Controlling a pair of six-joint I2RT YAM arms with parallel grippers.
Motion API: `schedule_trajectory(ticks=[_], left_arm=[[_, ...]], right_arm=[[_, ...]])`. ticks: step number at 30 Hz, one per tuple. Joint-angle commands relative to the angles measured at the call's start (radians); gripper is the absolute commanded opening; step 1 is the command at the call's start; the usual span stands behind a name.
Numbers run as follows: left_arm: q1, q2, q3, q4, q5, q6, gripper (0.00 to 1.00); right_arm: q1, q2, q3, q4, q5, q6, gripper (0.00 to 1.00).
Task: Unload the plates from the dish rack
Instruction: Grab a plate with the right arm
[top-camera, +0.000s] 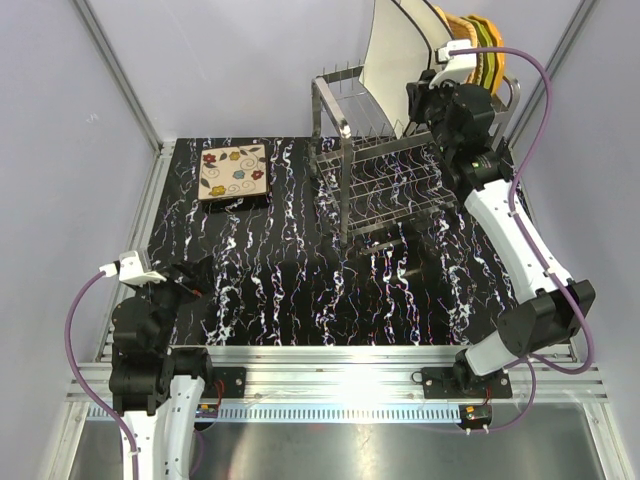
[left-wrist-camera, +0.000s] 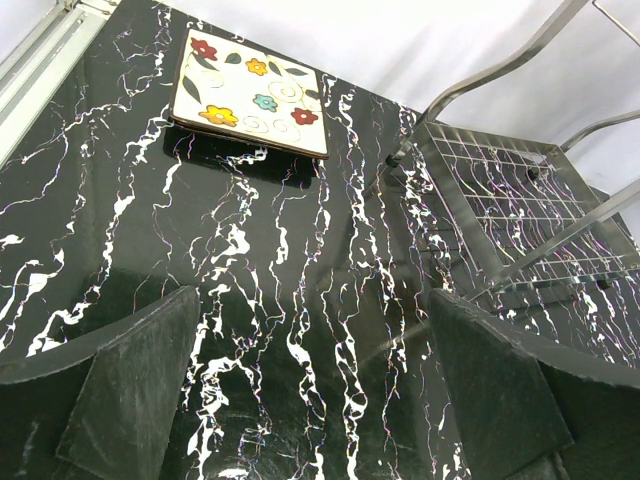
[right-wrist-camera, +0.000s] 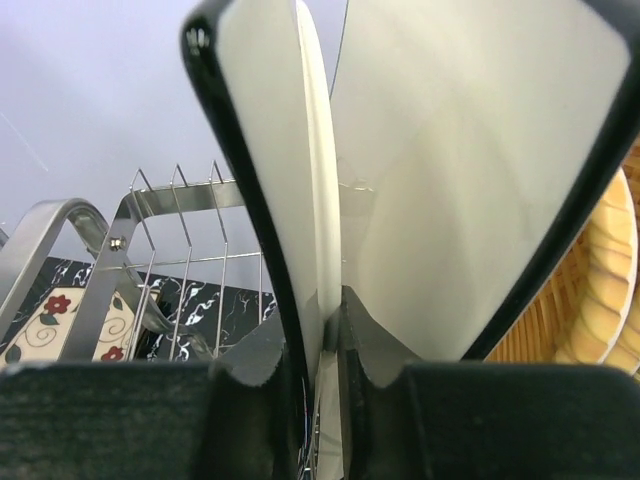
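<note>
Overhead, we see the dish rack (top-camera: 385, 175) standing on the black marbled table (top-camera: 300, 290). The right gripper (top-camera: 427, 95) is raised near the middle of the rack against a big cream plate (top-camera: 398, 55). That view does not show us how its fingers sit.

The right wrist camera does. The right gripper (right-wrist-camera: 322, 340) is closed down to a narrow slit, and the pale rim of the cream plate (right-wrist-camera: 268, 150), seen almost edge-on, runs down into that slit between the two fingers. Just to the right of it leans a second cream plate (right-wrist-camera: 470, 150) with a dark rim. We cannot tell whether this one touches the right finger. Past it, at the picture's right edge, is a woven orange-tan plate (right-wrist-camera: 590, 300), which the top camera shows behind the cream one (top-camera: 470, 38).

The flower-patterned plate (top-camera: 234, 172) lies flat on the table, to the left of the rack and apart from it. The left wrist view shows it plainly (left-wrist-camera: 250, 92), with the rack's tubular frame and wire shelf (left-wrist-camera: 520, 200) to its right. Through the rack's prongs (right-wrist-camera: 180, 230), the right wrist camera catches only a corner of it (right-wrist-camera: 40, 320).

The left gripper (top-camera: 195, 280) hovers near the table's front edge, well away from the rack. From its own camera we see the left gripper (left-wrist-camera: 320, 400) spread wide, with only bare tabletop between its fingers.
</note>
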Motion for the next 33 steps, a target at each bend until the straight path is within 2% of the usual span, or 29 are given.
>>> schedule_trajectory(ticks=[1,12,33], left_arm=[[0.002,-0.012,0.018,0.025,0.012,0.001,0.99],[0.002,-0.007,0.021,0.039,0.017,0.001,0.99],[0.002,0.010,0.015,0.070,0.033,-0.003,0.99]], right_arm=[[-0.009,-0.054,0.002,0.100,-0.085,-0.013,0.00],[-0.010,-0.028,0.136,0.126,-0.109,0.059,0.00],[-0.010,0.004,0.266,0.175,-0.109,0.034,0.00]])
